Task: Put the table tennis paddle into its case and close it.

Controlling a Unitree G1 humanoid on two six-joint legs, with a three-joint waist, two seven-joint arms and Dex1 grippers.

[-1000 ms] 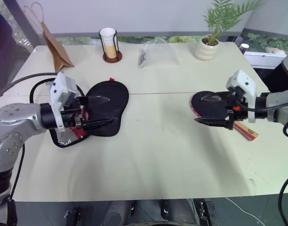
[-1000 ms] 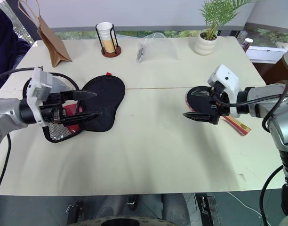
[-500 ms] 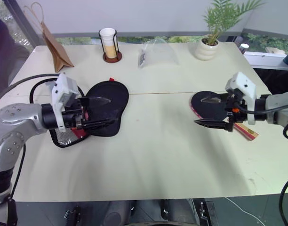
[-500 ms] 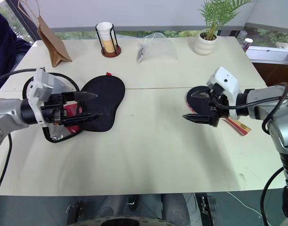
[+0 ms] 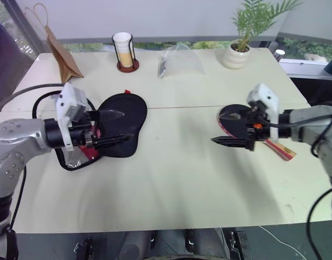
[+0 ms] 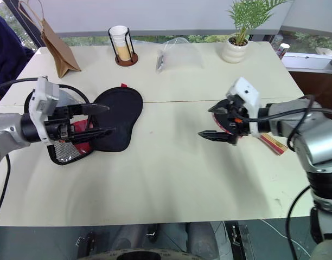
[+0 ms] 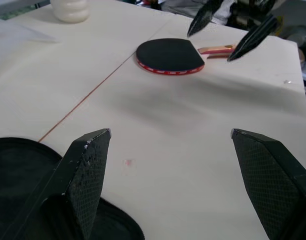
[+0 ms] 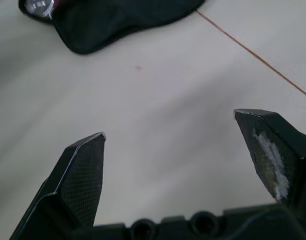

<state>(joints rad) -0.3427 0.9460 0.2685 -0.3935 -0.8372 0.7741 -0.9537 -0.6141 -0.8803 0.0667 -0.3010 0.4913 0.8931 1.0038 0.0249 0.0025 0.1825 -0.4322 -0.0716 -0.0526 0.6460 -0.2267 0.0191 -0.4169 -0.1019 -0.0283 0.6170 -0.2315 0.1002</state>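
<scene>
Right gripper (image 6: 216, 121) has swung inward off the paddle (image 5: 236, 120), fingers wide and empty; paddle now lies behind them on the table, untouched. Left gripper (image 5: 115, 128) hasn't moved, fingers wide over the open case (image 5: 121, 120). Pickup not started.

Bare table (image 5: 171, 162) between case (image 5: 120, 122) and paddle (image 7: 169, 55)
</scene>
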